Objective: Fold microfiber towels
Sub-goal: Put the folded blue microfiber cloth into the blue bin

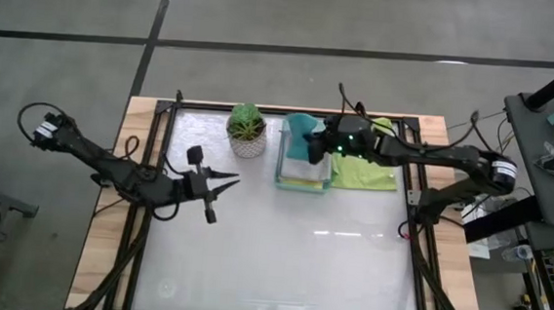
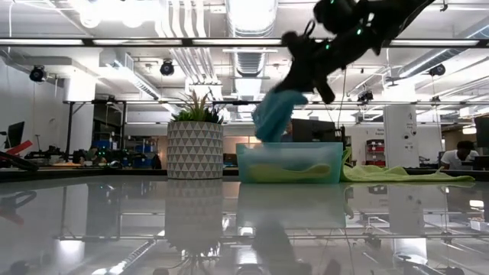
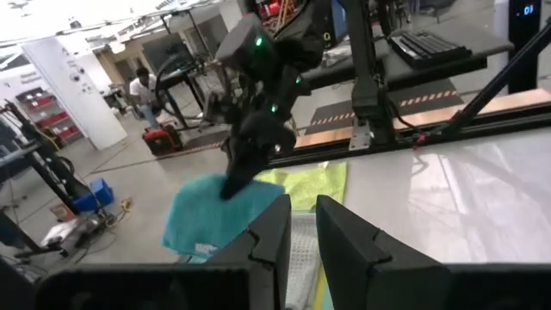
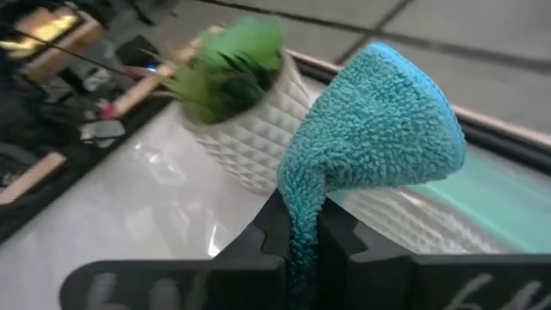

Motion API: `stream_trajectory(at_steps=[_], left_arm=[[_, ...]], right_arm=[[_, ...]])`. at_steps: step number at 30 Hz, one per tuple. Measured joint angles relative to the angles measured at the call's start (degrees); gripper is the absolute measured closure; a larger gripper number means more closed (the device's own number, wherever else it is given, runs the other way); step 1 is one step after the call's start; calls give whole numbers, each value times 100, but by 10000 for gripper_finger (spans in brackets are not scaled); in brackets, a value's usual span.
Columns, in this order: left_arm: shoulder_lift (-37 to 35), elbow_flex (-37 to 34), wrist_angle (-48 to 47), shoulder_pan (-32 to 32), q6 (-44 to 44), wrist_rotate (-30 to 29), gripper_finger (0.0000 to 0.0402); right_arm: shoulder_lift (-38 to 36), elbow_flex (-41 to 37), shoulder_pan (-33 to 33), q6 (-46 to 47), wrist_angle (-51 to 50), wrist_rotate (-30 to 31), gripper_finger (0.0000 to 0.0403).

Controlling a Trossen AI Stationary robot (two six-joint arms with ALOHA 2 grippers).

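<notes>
My right gripper [image 1: 315, 146] is over the mint-green tray [image 1: 280, 175] at the table's far side, shut on the teal towel [image 2: 273, 114]. The towel also shows in the right wrist view [image 4: 379, 138] and the left wrist view [image 3: 207, 220]. A lime green towel [image 1: 366, 173] lies flat on the table right of the tray. A yellow cloth [image 1: 304, 184] lies in the tray. My left gripper [image 1: 232, 179] hovers left of centre, empty, its fingers a narrow gap apart [image 3: 303, 232]. My right gripper pinches a bunched fold of the teal towel [image 4: 301, 220] between its two fingers. The fingers slant down from the table's right. The rest of the towel bulges out past the fingertips and hangs in a bunch just above the tray's rim [image 2: 290, 145].
A potted green plant [image 1: 248, 129] in a white pot stands just left of the tray. The table's middle and near half are bare white surface [image 1: 279, 263]. A metal frame [image 1: 418, 233] runs along the table's edges.
</notes>
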Motion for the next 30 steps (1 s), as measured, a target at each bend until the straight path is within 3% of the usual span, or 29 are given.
stream_trajectory(at_steps=[11,22,30], left_arm=[[306,-265,-6,-2,256,-330,357],[129,-327,-72,-2,254,-346,357],[134,-330,-46,-2,247,-346,357]], right_arm=[[842,-3,-257,641,-14,300,390],[878,-3,-246,968,-412,405,390],[878,-3,-283,950,-1240,522,390]])
